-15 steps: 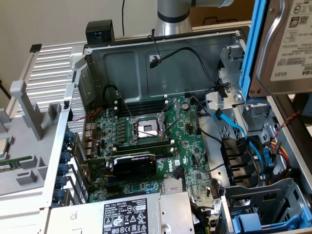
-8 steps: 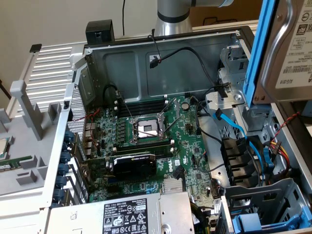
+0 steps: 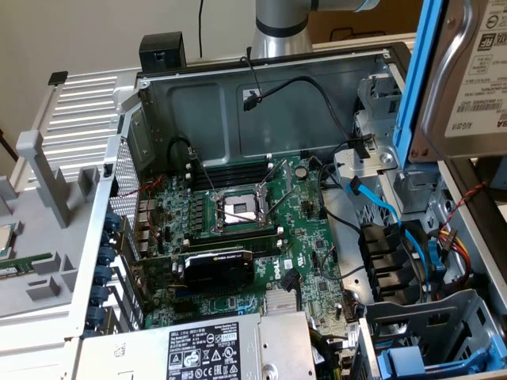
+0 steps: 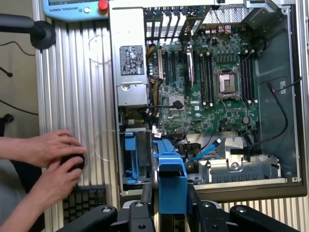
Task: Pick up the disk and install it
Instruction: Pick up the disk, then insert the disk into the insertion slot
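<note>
The disk point(image 3: 467, 71) hangs in the air at the exterior view's upper right, above the open computer case point(image 3: 261, 79). It is silver metal with a white label, and a bright blue rail point(image 3: 420, 79) runs along its edge. In the wrist view, the disk's blue rail end point(image 4: 171, 179) sits between the black fingers point(image 4: 147, 195) of my gripper point(image 4: 171, 198), which is shut on it. Below the disk lies the drive cage point(image 4: 133, 159) with blue plastic parts, next to the motherboard.
Inside the case are the green motherboard point(image 3: 253, 229), a black graphics card point(image 3: 218, 269), the grey power supply point(image 3: 214, 348) and loose cables point(image 3: 396, 222). A person's hands point(image 4: 53, 157) rest on a black object beside a keyboard point(image 4: 87, 198). A teach pendant point(image 4: 77, 7) lies on the ribbed table.
</note>
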